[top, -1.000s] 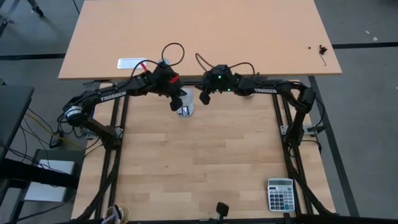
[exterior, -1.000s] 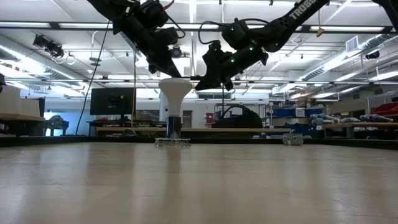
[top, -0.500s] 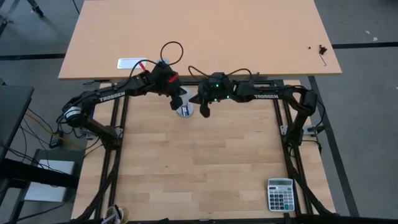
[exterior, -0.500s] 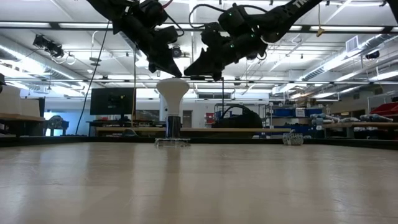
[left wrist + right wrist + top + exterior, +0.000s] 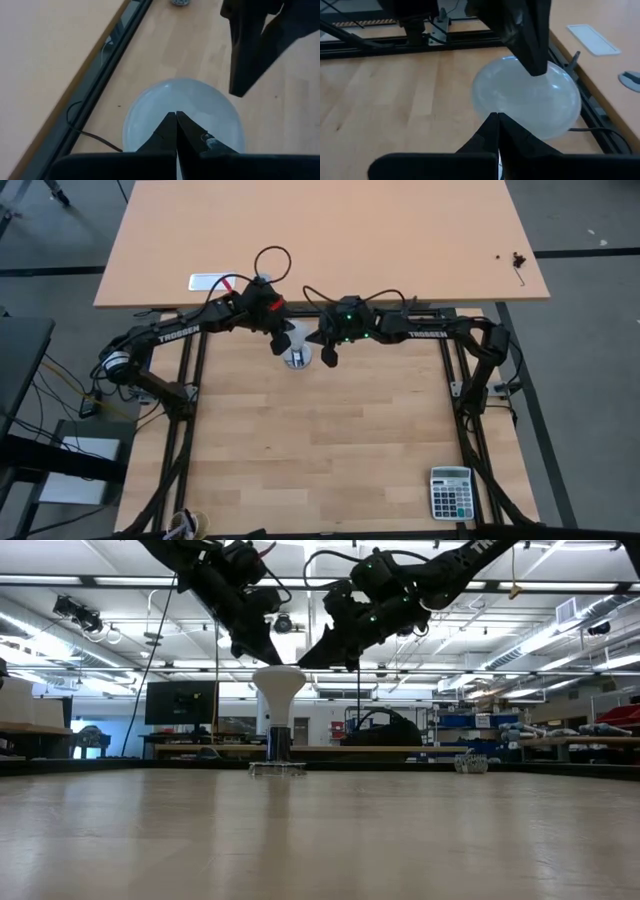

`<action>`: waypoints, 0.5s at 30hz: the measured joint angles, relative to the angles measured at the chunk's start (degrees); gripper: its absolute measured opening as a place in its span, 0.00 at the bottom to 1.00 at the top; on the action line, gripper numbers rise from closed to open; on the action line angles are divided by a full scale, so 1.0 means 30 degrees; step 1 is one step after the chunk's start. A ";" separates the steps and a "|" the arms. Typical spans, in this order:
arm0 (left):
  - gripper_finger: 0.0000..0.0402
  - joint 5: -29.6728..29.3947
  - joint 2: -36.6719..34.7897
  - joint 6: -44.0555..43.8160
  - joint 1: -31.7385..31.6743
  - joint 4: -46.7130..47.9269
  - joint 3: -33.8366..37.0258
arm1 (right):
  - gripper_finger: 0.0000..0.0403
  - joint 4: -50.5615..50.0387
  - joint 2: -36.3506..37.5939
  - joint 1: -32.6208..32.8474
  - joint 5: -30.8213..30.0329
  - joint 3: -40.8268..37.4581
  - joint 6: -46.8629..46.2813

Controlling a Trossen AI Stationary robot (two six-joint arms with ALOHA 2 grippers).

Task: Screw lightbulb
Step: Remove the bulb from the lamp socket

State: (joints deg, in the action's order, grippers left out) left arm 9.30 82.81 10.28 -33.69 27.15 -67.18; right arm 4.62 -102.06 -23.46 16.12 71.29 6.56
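The white lightbulb [image 5: 279, 685] stands upright near the table's far edge, its narrow neck down in a dark socket [image 5: 279, 745] on a flat base. It also shows from above in the high view [image 5: 297, 359]. My left gripper [image 5: 176, 116] is shut and hovers just above the bulb's head [image 5: 200, 107], on its left side [image 5: 250, 653]. My right gripper [image 5: 496, 117] is shut and hovers just above the head's right side [image 5: 308, 660]. In the low view no gap shows between both grippers and the bulb.
A black cord [image 5: 90, 136] runs from the socket toward the table's far frame rail. A calculator [image 5: 450, 492] lies at the near right corner. A white flat rectangle [image 5: 212, 281] lies on the far tabletop. A small round thing [image 5: 180, 2] sits farther right.
My right gripper has gone toward the table's near edge, ending at the right side of the bulb's head. My left gripper has drawn a little toward the table's left. The bulb stays upright in its socket.
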 joint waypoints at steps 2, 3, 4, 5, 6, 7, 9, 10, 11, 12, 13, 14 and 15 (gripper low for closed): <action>0.00 0.0006 0.0000 0.0000 0.0000 0.0115 -0.0013 | 0.03 -0.0049 0.0000 -0.0127 0.0004 0.0000 0.0057; 0.00 0.0000 -0.0015 0.0000 0.0007 0.0185 -0.0013 | 0.03 -0.0076 -0.0067 -0.0215 0.0002 0.0000 0.0117; 0.00 -0.0002 -0.0015 -0.0003 0.0004 0.0244 -0.0020 | 0.03 0.0142 -0.0236 -0.0282 0.0007 0.0000 0.0177; 0.00 -0.0022 -0.0015 -0.0006 0.0000 0.0264 -0.0026 | 0.03 0.0160 -0.0328 -0.0418 0.0026 -0.0004 0.0177; 0.00 -0.0047 -0.0015 -0.0007 0.0000 0.0266 -0.0028 | 0.03 -0.0037 -0.0339 -0.0529 0.0059 -0.0007 0.0184; 0.00 -0.0023 -0.0015 -0.0007 0.0000 0.0293 -0.0028 | 0.03 -0.0119 -0.0335 -0.0641 0.0051 -0.0007 0.0186; 0.00 -0.0086 -0.0015 -0.0007 0.0000 0.0293 -0.0030 | 0.04 -0.0787 -0.0230 -0.0915 0.0000 -0.0008 0.0211; 0.00 -0.0171 -0.0015 0.0000 -0.0007 0.0299 -0.0035 | 0.05 -0.1728 -0.0019 -0.1077 -0.0007 -0.0025 0.0340; 0.00 -0.0206 -0.0022 0.0001 -0.0015 0.0293 -0.0035 | 0.07 -0.2614 0.0226 -0.1268 -0.0021 -0.0029 0.0652; 0.00 -0.0206 -0.0022 0.0025 -0.0018 0.0293 -0.0035 | 0.09 -0.3521 0.0434 -0.1512 -0.0022 -0.0023 0.0924; 0.00 -0.0219 -0.0022 0.0125 -0.0022 0.0298 -0.0035 | 0.11 -0.4363 0.0527 -0.1748 -0.0017 0.0009 0.0973; 0.00 -0.0220 -0.0022 0.0259 -0.0022 0.0310 -0.0035 | 0.13 -0.4980 0.0521 -0.1981 0.0001 -0.0009 0.0880; 0.00 -0.0220 -0.0022 0.0348 -0.0022 0.0329 -0.0035 | 0.16 -0.5057 0.0413 -0.2148 0.0180 -0.0264 0.0608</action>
State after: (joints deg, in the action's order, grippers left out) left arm 8.64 82.74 11.33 -33.76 28.14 -67.29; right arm -10.55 -100.82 -29.90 16.66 70.49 8.39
